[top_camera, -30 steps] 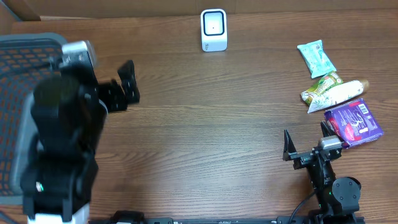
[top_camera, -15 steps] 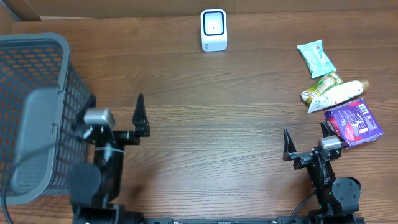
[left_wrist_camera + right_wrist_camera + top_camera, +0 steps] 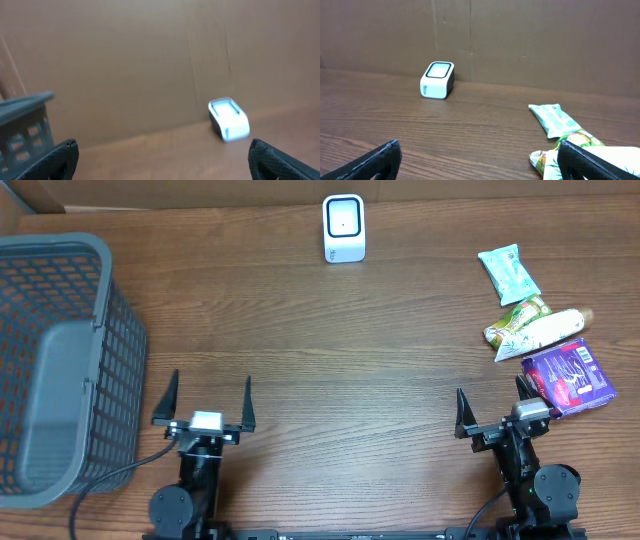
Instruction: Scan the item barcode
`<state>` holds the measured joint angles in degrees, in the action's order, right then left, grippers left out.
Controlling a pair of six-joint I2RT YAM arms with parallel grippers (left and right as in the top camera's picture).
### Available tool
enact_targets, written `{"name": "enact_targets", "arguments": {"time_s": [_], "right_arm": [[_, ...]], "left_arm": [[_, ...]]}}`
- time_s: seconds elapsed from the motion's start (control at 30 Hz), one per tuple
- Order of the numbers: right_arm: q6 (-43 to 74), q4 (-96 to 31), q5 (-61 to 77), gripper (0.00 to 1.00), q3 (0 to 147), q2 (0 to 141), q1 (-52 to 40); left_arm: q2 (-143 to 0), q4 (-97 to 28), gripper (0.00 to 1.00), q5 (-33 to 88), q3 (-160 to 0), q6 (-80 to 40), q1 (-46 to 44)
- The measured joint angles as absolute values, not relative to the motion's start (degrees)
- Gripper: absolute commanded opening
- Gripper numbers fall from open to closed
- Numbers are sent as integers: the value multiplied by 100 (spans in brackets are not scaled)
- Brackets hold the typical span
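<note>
Since the earlier frames the left arm has swung off the grey mesh basket (image 3: 122,350) and come back to the table's near edge, so the basket's interior now shows, though its left side runs off the frame. The right arm has not moved.

The left gripper (image 3: 209,386) has its jaws wide apart with nothing between them; the right gripper (image 3: 491,404) is spread just as wide and also empty. The left wrist view is blurred: only a smeared white scanner (image 3: 343,227) and one corner of the basket can be made out.

The items to scan lie in a loose group at the far right, well apart from the scanner at the table's back edge. They are a green wipes packet (image 3: 508,273), a green-and-yellow snack packet (image 3: 512,321) partly covered by a white tube (image 3: 553,330), and a purple packet (image 3: 572,374). The purple packet's near corner is hidden behind the right gripper's outer finger. A small barcode can be made out only on the purple packet. In the right wrist view the snack packet is cut off by a dark fingertip.
</note>
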<state>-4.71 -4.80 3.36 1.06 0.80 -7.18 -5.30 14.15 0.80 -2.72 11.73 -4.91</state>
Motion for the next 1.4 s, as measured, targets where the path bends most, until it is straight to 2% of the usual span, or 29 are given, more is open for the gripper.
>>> {"name": "enact_targets", "arguments": {"time_s": [0.37,1.4], "right_arm": [[-471,-480,336,100,106,80,-718],[-469,-478,338,100,106,80,-718]], "left_arm": [[-86,-397,100,207,-47,1623,-484],[-78,-427,100,222,-47,1367,-484]]}}
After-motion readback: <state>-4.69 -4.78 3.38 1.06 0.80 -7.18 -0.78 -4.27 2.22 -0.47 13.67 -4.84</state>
